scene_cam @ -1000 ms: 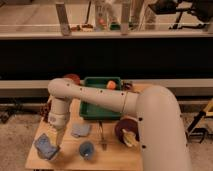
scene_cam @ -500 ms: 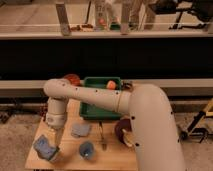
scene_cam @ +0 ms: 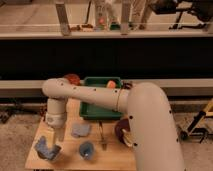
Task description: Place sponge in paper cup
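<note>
The blue sponge (scene_cam: 47, 149) lies at the front left corner of the small wooden table (scene_cam: 112, 159). My gripper (scene_cam: 56, 137) slants down from the white wrist, just above and to the right of the sponge, close to it or touching it. No off-white paper cup shows; it is hidden or out of view. A paler grey-blue pad (scene_cam: 80, 130) lies to the right of the gripper. A blue cup (scene_cam: 87, 150) stands at the table's front, right of the sponge.
A green tray (scene_cam: 101, 111) sits at the back middle of the table with an orange item (scene_cam: 110, 84) in it. A reddish round thing (scene_cam: 72, 78) is at the back left. A dark red bowl (scene_cam: 121, 131) and a utensil (scene_cam: 102, 138) lie beside my arm.
My arm has shifted slightly to the left over the table's left side. The pad and the blue cup have not moved.
</note>
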